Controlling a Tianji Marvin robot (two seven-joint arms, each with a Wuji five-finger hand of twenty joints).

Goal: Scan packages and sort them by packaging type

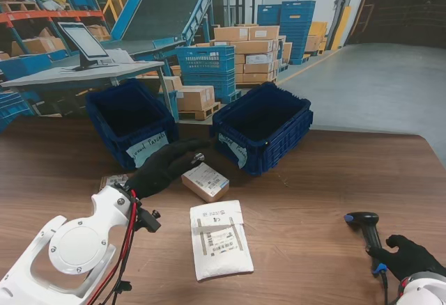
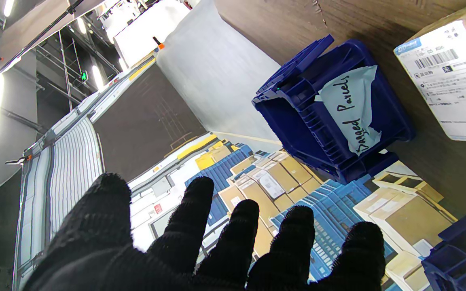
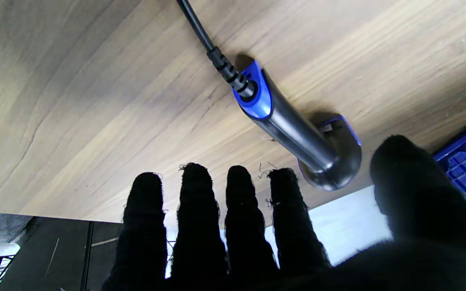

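Sorting has barely begun, by my reading: both blue bins look empty as far as their dark insides show. The small box (image 1: 205,181) and the white bag (image 1: 221,239) lie on the counter (image 1: 313,193), the bag nearer to me. The left hand (image 1: 165,167) hangs beside the box with fingers (image 2: 200,210) spread, grasping nothing. The right hand (image 1: 410,256) moves in the air beside the scanner's handle, fingers (image 3: 241,202) straight and released, the scanner lying on the counter.

Still to do: pick up the scanner, scan each package, drop each in its bin. The right bin (image 1: 263,125) reads "Bagged Parcels" in the left wrist view. The label on the left bin (image 1: 129,118) is almost fully in view above the hand. Something flat lies partly behind the left arm; I cannot tell what.
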